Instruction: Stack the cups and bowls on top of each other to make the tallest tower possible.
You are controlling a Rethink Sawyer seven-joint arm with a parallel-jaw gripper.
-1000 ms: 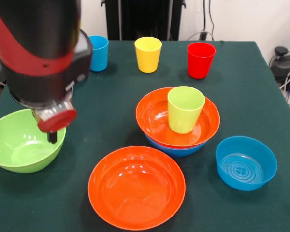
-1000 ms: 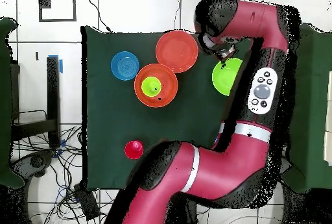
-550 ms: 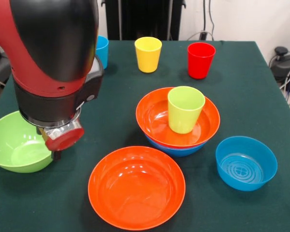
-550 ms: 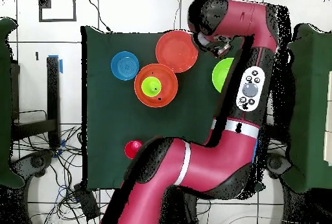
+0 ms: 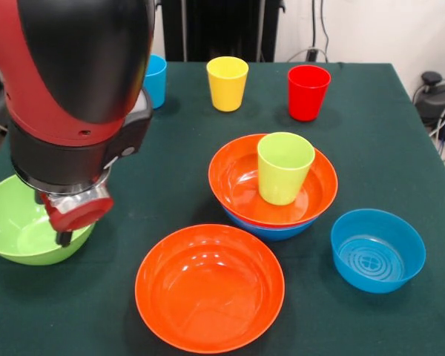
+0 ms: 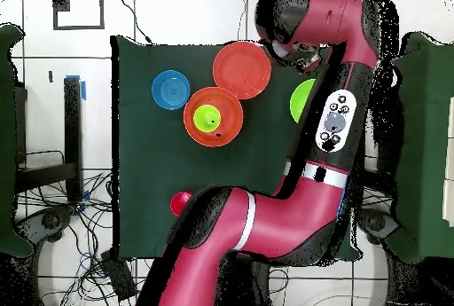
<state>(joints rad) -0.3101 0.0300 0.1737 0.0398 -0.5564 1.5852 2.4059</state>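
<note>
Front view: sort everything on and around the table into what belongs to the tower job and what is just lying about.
Job:
green cup in the orange bowl on a blue bowl
loose orange bowl
green bowl beside the gripper
small blue bowl
blue cup, yellow cup, red cup

Lying about:
cables beside the table
black stand behind the table

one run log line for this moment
arm: beside green bowl | pincer: state unclear | stack: green cup in orange bowl on blue bowl | loose: orange bowl, small blue bowl
</note>
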